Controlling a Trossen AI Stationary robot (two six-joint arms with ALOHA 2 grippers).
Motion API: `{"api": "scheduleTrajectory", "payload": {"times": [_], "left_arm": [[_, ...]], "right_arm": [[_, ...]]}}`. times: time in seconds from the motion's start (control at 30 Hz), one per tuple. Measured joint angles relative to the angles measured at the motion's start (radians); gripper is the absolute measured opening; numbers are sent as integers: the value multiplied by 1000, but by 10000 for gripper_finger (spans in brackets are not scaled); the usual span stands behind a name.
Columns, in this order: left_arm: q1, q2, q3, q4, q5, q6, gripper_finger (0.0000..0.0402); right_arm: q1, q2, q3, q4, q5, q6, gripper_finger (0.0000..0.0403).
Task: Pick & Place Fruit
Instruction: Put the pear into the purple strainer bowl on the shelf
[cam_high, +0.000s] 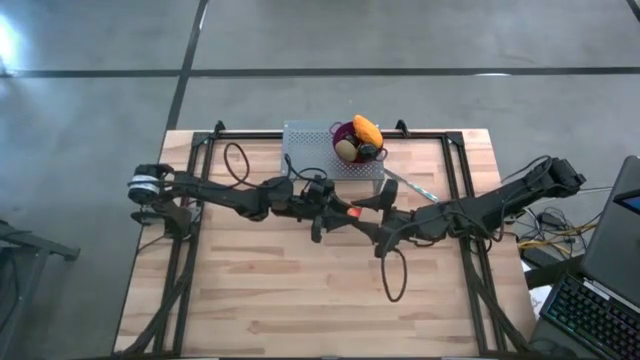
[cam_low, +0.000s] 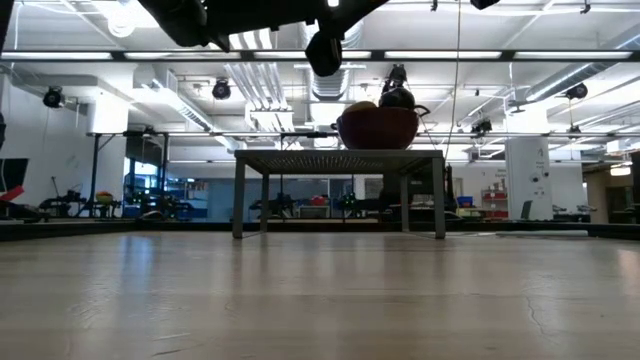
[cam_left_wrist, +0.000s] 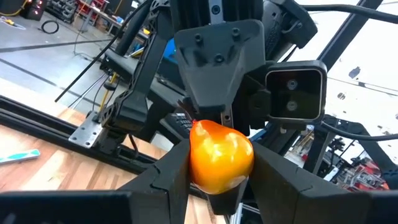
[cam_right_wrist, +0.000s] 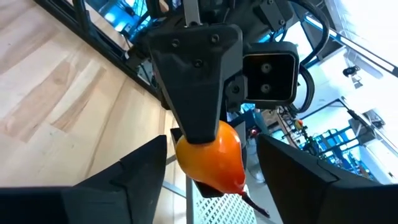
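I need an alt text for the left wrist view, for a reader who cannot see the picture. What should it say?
The left gripper holds an orange fruit between its two dark fingers, raised above the wooden table. Directly facing it, very near, is the right gripper with its wrist camera. Behind are black frame bars and a workshop room.

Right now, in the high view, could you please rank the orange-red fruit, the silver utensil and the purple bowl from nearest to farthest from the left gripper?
1. Orange-red fruit: held in the left gripper, mid-table.
2. Silver utensil: on the table, toward the right arm's side.
3. Purple bowl: on the perforated stand at the far edge.
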Motion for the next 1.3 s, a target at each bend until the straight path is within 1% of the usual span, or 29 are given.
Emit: {"api": "scheduleTrajectory", "payload": {"times": [0.23, 0.77, 0.9, 1.13, 1.23, 1.3], "left_arm": [[2, 0, 0, -3, 0, 0, 149], [4, 0, 0, 0, 0, 0, 149], [4, 0, 0, 0, 0, 1, 149], [4, 0, 0, -1, 0, 0, 149], [4, 0, 0, -1, 0, 3, 149], [3, 0, 0, -2, -2, 33, 153]], "right_arm": [[0, 0, 0, -1, -1, 0, 213], [1, 0, 0, -2, -2, 0, 148], [1, 0, 0, -2, -2, 0, 144], [0, 0, 0, -1, -2, 0, 153], [0, 0, 0, -1, -2, 0, 147], [0, 0, 0, -2, -1, -5, 143]]}}
